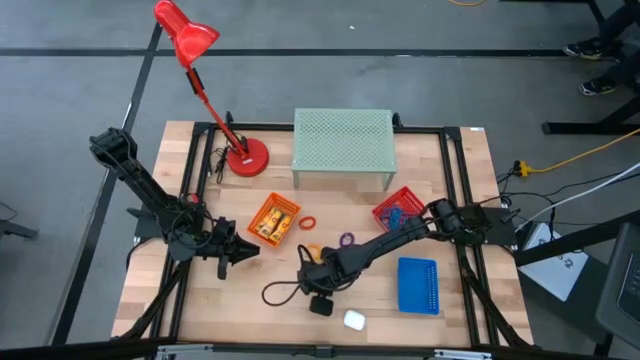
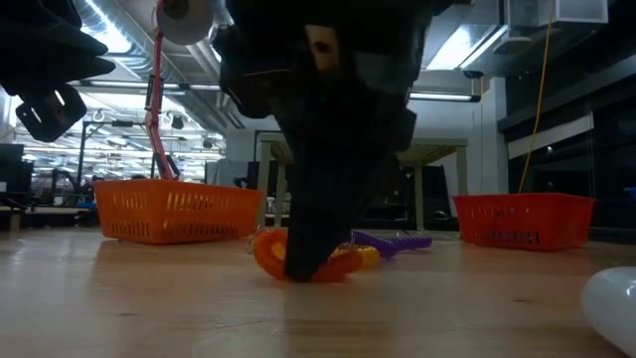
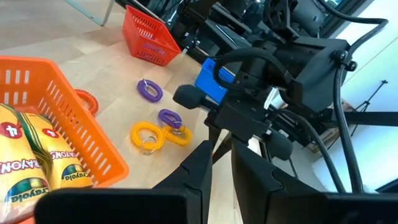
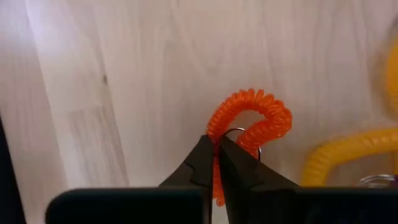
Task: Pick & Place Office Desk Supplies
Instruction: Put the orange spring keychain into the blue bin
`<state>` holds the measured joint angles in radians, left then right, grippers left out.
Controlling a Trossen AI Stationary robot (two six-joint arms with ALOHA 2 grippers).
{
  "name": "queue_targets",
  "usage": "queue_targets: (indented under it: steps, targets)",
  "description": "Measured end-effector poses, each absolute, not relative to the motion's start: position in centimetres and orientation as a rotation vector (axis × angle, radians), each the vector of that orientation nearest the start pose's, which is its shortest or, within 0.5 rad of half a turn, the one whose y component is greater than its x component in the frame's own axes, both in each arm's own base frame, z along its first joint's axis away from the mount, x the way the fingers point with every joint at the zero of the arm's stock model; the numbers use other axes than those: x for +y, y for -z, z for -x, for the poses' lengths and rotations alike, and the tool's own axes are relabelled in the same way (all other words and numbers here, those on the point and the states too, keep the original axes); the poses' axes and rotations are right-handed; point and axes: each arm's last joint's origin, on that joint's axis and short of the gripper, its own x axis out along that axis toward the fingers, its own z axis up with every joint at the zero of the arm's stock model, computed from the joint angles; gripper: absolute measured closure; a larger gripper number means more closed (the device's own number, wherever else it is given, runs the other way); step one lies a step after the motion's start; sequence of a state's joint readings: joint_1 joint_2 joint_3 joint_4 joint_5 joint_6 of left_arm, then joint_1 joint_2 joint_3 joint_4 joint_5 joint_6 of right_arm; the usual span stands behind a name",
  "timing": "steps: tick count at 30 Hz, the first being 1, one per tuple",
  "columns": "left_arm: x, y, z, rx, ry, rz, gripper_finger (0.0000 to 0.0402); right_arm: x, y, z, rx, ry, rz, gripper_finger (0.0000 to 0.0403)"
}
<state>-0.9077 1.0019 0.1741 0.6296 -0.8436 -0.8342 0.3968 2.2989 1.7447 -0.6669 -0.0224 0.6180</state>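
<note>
My right gripper (image 4: 216, 142) stands at mid-table (image 1: 308, 265), pointing steeply down and shut on an orange coil loop (image 4: 252, 118) (image 2: 343, 265), which the low view shows under the dark fingers. Yellow loops (image 3: 146, 135) and purple loops (image 3: 149, 90) lie flat on the wood nearby. The orange basket (image 1: 273, 220) holds yellow tubes (image 3: 37, 162). The red basket (image 1: 397, 208) holds several loops, and the blue basket (image 1: 418, 285) lies near the front right. My left gripper (image 1: 245, 250) waits beside the orange basket, its fingers (image 3: 199, 168) a narrow gap apart on nothing. My right gripper pinches one strand of the orange loop (image 4: 217, 132), near its metal ring, between its two fingertips. The fingers come from above, slanting steeply down. The loop lies on the table, its free curve bulging out beyond the tips.
A pale green mesh riser (image 1: 343, 145) and a red desk lamp (image 1: 245, 158) stand at the far side. A small white object (image 1: 353, 320) lies near the front edge. An orange loop (image 1: 307, 222) lies next to the orange basket.
</note>
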Motion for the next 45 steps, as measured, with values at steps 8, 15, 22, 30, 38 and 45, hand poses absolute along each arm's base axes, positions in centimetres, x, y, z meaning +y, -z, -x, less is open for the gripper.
queue_targets:
  steps: [8,15,22,30,38,45]
  targets:
    - [-12.3,-16.9,-12.4,0.142,0.005,0.682,0.0345,17.3,-14.7,-44.9,1.187,0.045,-0.4,0.0395]
    - [-12.3,-17.0,-12.4,0.14,0.008,0.678,0.0345,16.7,-23.2,-46.1,1.031,0.059,-0.422,0.0399]
    - [-12.4,-17.2,-12.4,0.121,0.016,0.668,0.0345,16.9,-32.0,-42.6,0.946,0.178,-0.36,0.04]
    - [-12.4,-17.4,-12.4,0.112,0.027,0.67,0.0345,18.8,-36.9,-33.3,0.991,0.438,-0.362,0.0401]
    - [-12.5,-17.6,-12.4,0.105,0.06,0.667,0.0345,22.6,-34.9,-24.7,0.905,0.727,-0.604,0.0401]
    - [-12.6,-18.0,-12.4,0.089,0.095,0.682,0.0345,25.1,-28.2,-20.8,0.906,0.867,-0.832,0.0401]
